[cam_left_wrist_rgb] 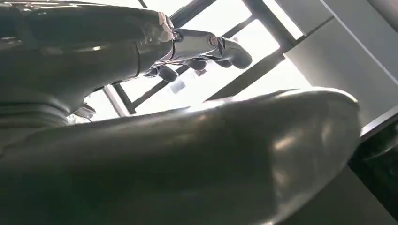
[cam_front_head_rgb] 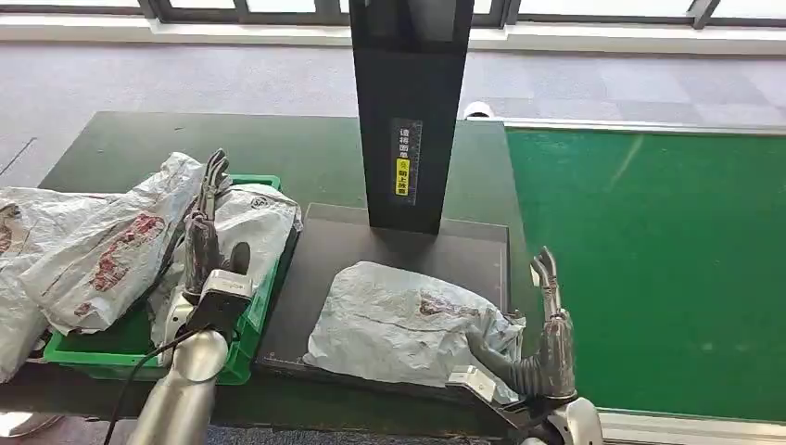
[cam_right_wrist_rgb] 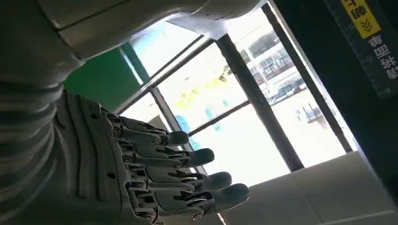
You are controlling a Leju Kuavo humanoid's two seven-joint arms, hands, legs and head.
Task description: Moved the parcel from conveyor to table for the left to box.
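Grey parcel [cam_front_head_rgb: 408, 320] (crumpled) lies just beside right robot hand [cam_front_head_rgb: 547, 334].

Left hand [cam_left_wrist_rgb: 141, 154], fingers [cam_left_wrist_rgb: 220, 47] extended, empty, against bright window frames [cam_left_wrist_rgb: 263, 70].

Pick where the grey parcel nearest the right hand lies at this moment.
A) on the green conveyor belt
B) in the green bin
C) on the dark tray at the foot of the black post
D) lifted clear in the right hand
C: the parcel lies flat on the dark tray below the black post, with the right hand at its edge and fingers pointing up, not lifting it.
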